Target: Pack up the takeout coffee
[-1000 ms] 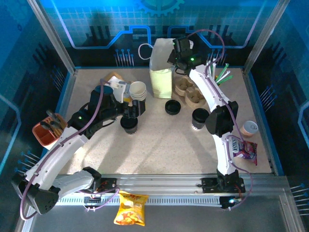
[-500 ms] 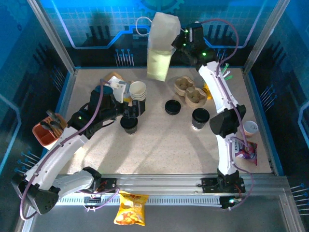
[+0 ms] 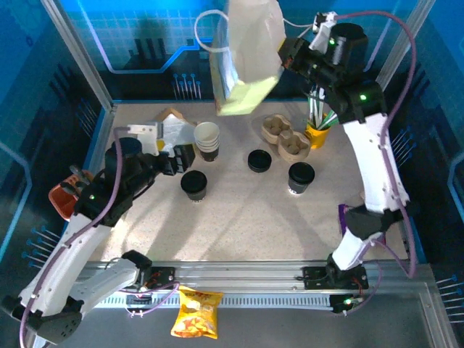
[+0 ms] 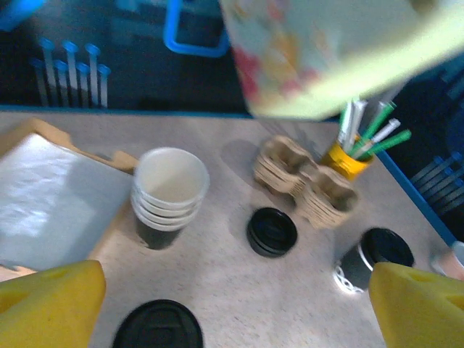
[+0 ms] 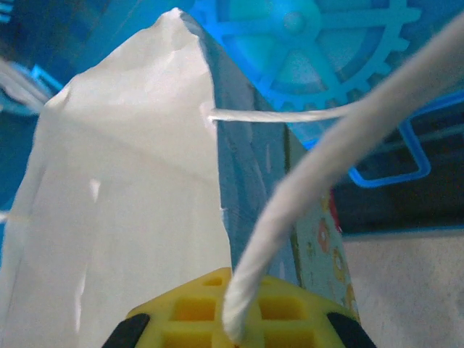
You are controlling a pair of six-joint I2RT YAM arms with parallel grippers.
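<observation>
Step in hand, at a guess: fetching the bag over. Paper bag (image 3: 246, 54) aloft at 12 o'clock, tilted, clear of the worktop (image 3: 239, 225). Pinched tight in right claw (image 3: 285, 56), cord handle (image 5: 246, 290) draped over the finger. Left claw (image 3: 181, 154) at 9 o'clock, spread wide, gripping nothing.

Takeout coffee (image 3: 194, 185), taken to be the black-lidded cup just at 5 o'clock of that claw: upright on the worktop, untouched, not yet packed. Second lidded cup (image 3: 301, 177) at 3 o'clock of it, well apart; lid stack (image 3: 259, 161) between.

Next, probably: needs the bag set down upright near the cup, mouth open. Then calls for a wide straddle of the cup body below the lid, a level lift, a slow lowering inside.
</observation>
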